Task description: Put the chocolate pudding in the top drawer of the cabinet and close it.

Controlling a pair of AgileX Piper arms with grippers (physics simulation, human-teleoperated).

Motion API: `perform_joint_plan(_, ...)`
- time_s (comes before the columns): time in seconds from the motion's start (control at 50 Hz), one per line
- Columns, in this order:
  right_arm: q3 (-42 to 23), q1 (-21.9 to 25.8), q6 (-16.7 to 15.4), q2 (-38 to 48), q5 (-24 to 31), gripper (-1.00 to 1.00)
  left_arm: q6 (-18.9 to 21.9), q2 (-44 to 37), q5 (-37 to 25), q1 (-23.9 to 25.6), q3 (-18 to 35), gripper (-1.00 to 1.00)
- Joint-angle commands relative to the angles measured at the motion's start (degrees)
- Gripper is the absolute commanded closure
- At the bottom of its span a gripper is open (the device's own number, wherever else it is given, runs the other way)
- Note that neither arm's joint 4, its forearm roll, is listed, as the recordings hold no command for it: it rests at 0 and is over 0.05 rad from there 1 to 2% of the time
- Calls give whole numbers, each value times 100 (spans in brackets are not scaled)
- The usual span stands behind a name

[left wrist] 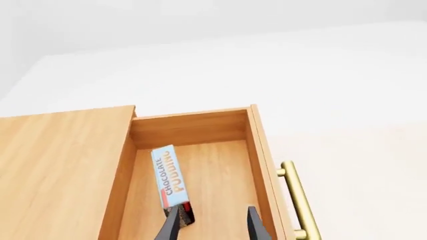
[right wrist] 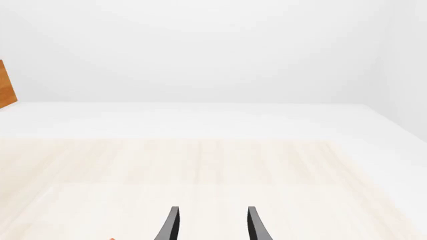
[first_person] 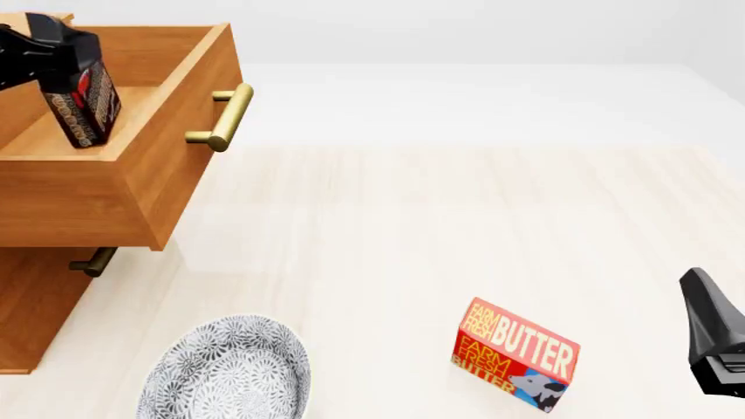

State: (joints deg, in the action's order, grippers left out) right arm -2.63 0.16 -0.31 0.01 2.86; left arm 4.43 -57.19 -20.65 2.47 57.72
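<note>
Your left gripper [left wrist: 212, 225] has its fingers spread over the open top drawer [first_person: 174, 166]; the chocolate pudding [left wrist: 171, 181] touches one finger inside it. Your right gripper [right wrist: 212, 225] hovers near-right over the bench [first_person: 466, 218], fingers spread, empty.

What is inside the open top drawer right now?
The top drawer holds only the chocolate pudding, standing tilted on the wooden floor, with the left gripper open above it. The drawer's near end is out of frame in the left wrist view.
</note>
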Motion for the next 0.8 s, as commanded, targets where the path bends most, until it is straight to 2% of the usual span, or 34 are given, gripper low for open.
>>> perform_joint_plan(0.02,0,0,1,0,0,-100,21,265,-195,408,75,-100)
perform_joint_plan(0.1,0,-1,0,0,0,-100,-78,318,-260,675,126,-100)
perform_joint_plan(0.34,0,1,1,0,0,-100,-62,405,-460,890,369,-100)
perform_joint_plan(0.54,0,1,-1,0,-1,-100,-82,227,-549,1268,631,-100)
perform_joint_plan(0.8,0,-1,0,0,0,-100,-109,91,-780,1501,832,-100)
